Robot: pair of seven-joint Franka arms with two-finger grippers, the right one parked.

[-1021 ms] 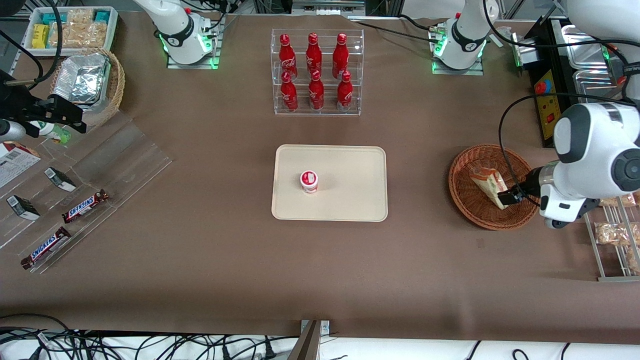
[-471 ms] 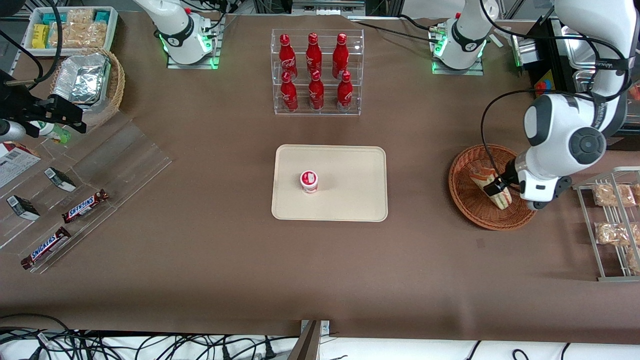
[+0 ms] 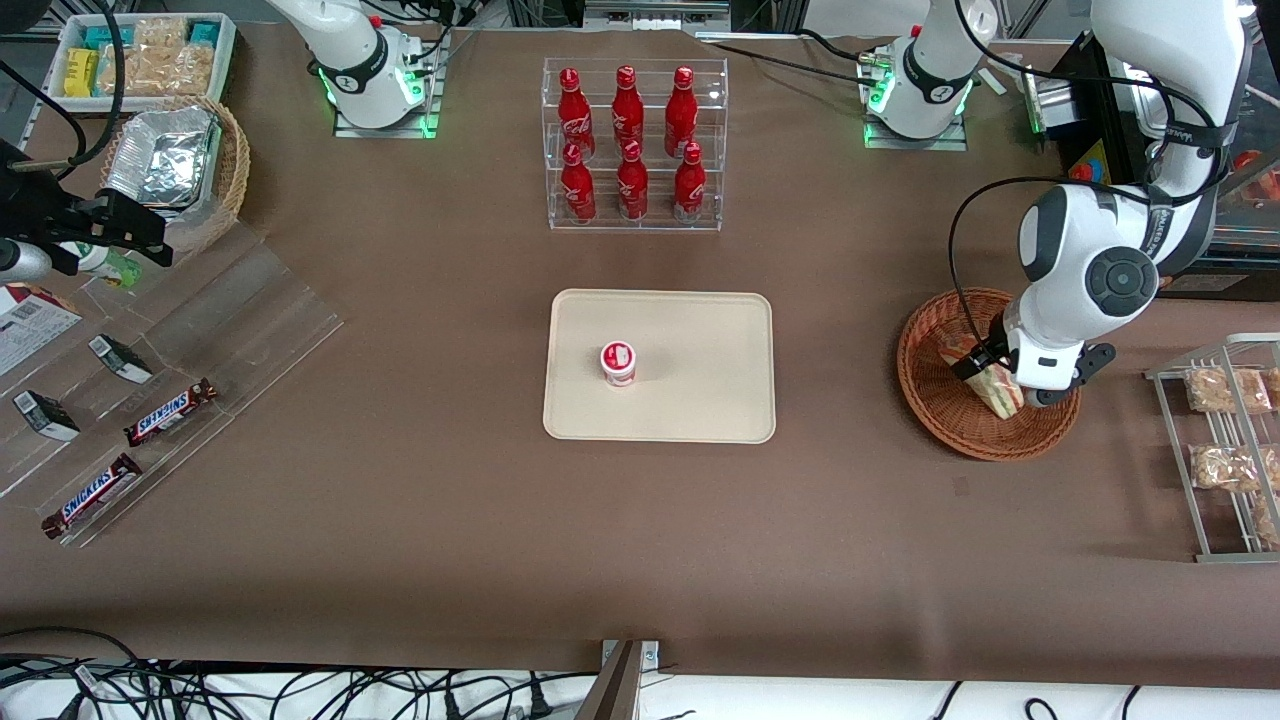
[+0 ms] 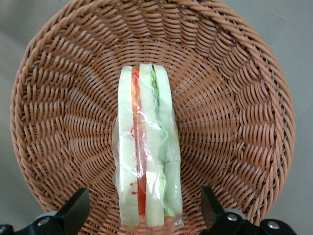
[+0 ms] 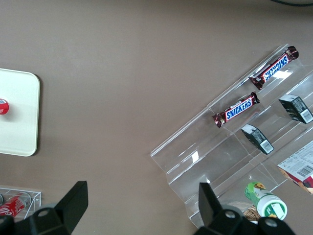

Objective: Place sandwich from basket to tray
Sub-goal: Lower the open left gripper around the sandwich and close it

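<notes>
Scanning along the brown desk point(image 3: 400, 520) from the parked arm's end: two Snickers bars point(image 3: 170, 412) lie on a clear acrylic display rack point(image 3: 230, 320), with small dark boxes point(image 3: 45, 415) beside them. Farther from the front camera sits a tan wicker basket point(image 3: 232, 170) holding foil containers point(image 3: 160, 155).

Moving to the middle, the cream-beige tray point(image 3: 700, 330) lies flat on the desk, and a small red-and-white cup point(image 3: 618, 362) stands upright on it. Farther from the camera than the tray, a clear rack point(image 3: 634, 145) holds six red bottles point(image 3: 627, 105) in two rows.

Now to the working arm's end: the reddish-brown wicker basket point(image 3: 935, 400) rests on the desk, well apart from the tray, and the sandwich point(image 3: 1000, 392) is in it. The gripper point(image 3: 985, 372) is down over the basket, right at the sandwich.

From the wrist camera, the wrapped sandwich point(image 4: 146, 156) stands on edge in the middle of the basket point(image 4: 234, 112), showing white bread with orange-red and green layers under clear film. The fingers point(image 4: 212, 208) are spread wide, one on each side of the sandwich, with basket weave showing between each finger and the wrap, so neither touches it.

Nearest the working arm's edge, a wire rack point(image 3: 1225, 450) carries bagged snacks point(image 3: 1215, 465).
</notes>
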